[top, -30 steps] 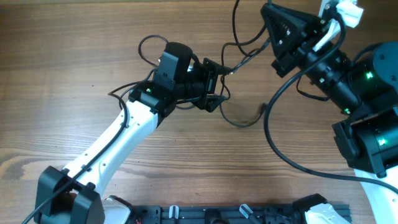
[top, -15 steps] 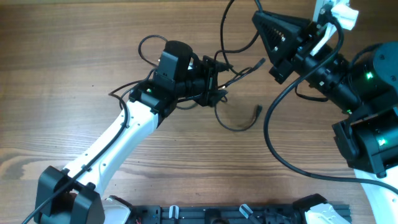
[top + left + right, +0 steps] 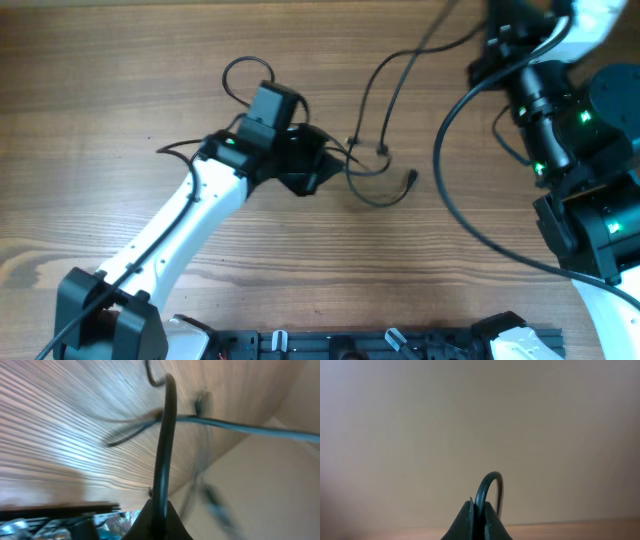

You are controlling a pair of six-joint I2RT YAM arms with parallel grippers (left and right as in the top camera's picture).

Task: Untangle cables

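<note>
The left gripper (image 3: 159, 510) is closed on one black cable (image 3: 167, 435), which runs up from between its fingers. Seen from above, the cables (image 3: 384, 150) lie as loose strands on the wooden table (image 3: 120, 100), just beside this gripper, and a small plug end (image 3: 413, 178) lies free to its right. One strand rises toward the right arm (image 3: 545, 110) at the upper edge. The right gripper (image 3: 479, 517) is closed too, and it pinches a thin cable loop (image 3: 490, 482) held above the table.
</note>
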